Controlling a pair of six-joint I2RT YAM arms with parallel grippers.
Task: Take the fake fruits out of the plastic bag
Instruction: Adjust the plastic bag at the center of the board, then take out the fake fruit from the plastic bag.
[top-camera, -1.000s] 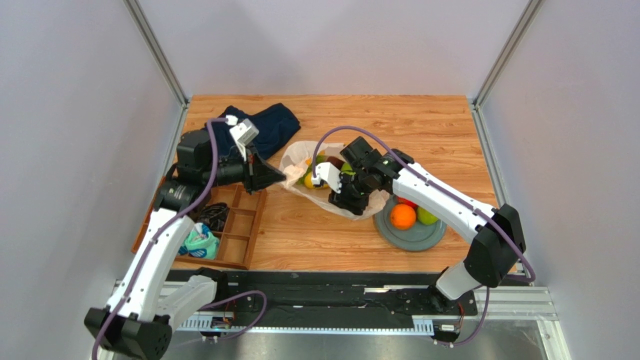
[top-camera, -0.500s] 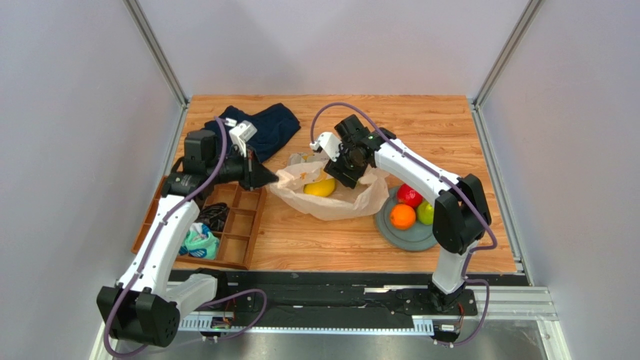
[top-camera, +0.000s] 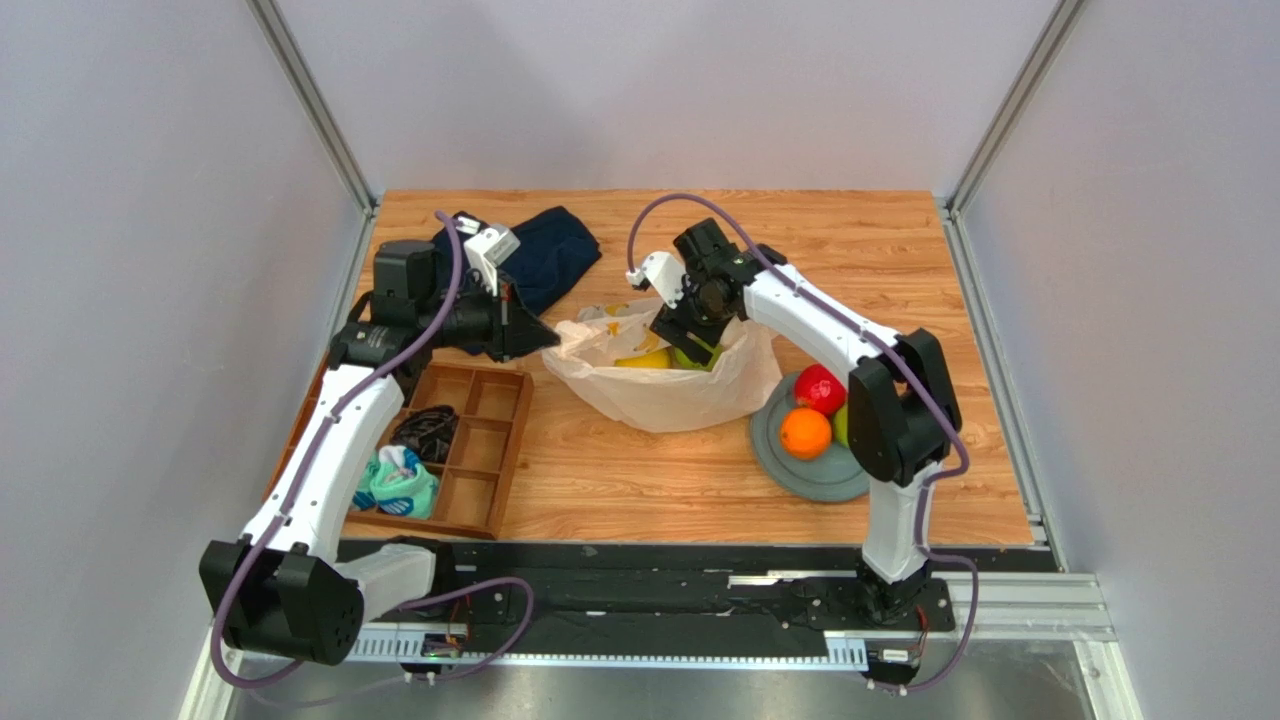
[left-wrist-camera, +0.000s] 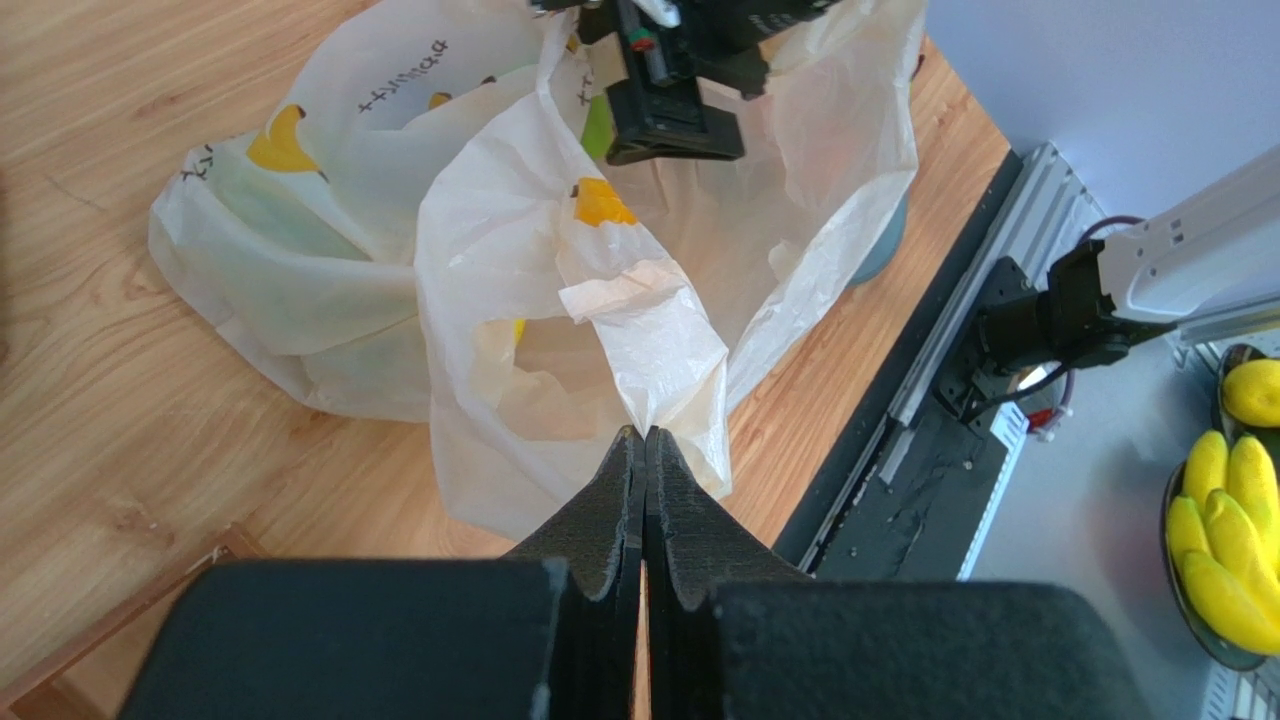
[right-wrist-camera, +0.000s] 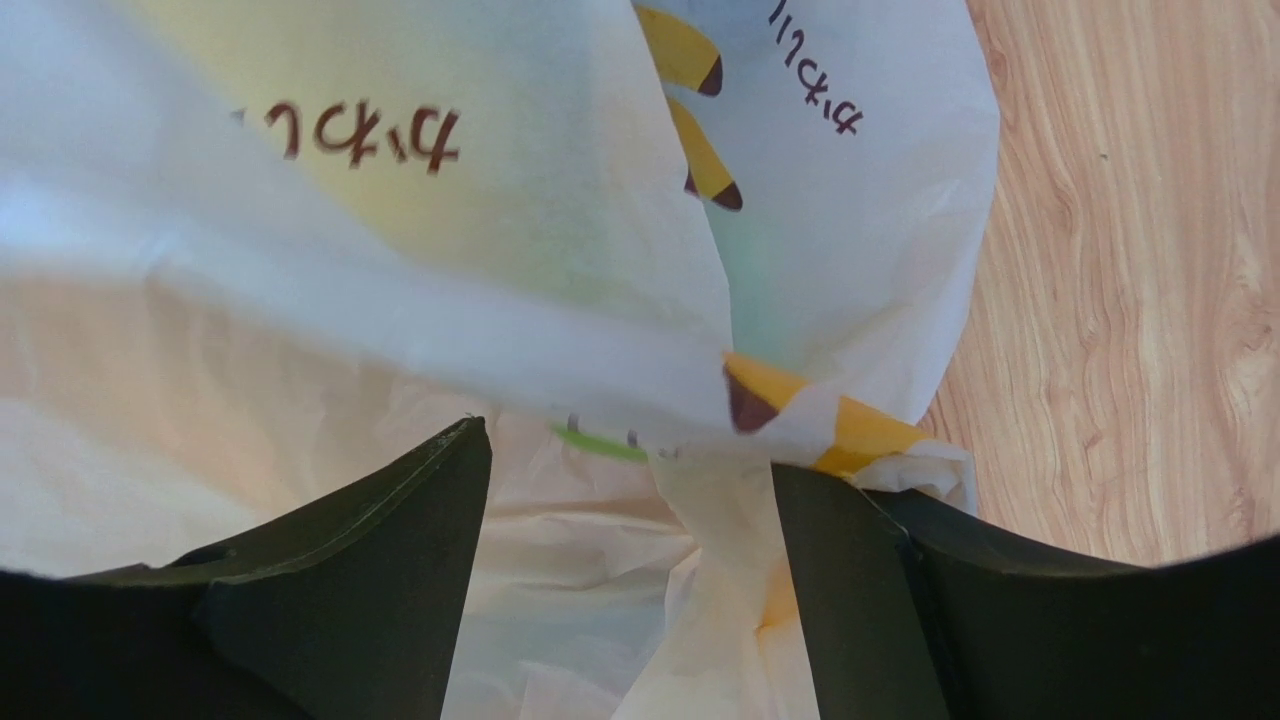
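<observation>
My left hand is keeping its fingers pressed together on a handle loop of the plastic bag, which is sitting on the table in the middle of the top view. Compared with a second ago, this hand is pulling the loop more to the upper left, so the bag is standing fuller with its mouth facing up. My right hand is no longer near the plate. It is now hanging over the upper edge of the bag, fingers spread, gripping nothing as far as I can see. A red apple and an orange are already lying on the plate. A yellow fruit and a green fruit are waiting inside, so I am judging the next reach goes there.
</observation>
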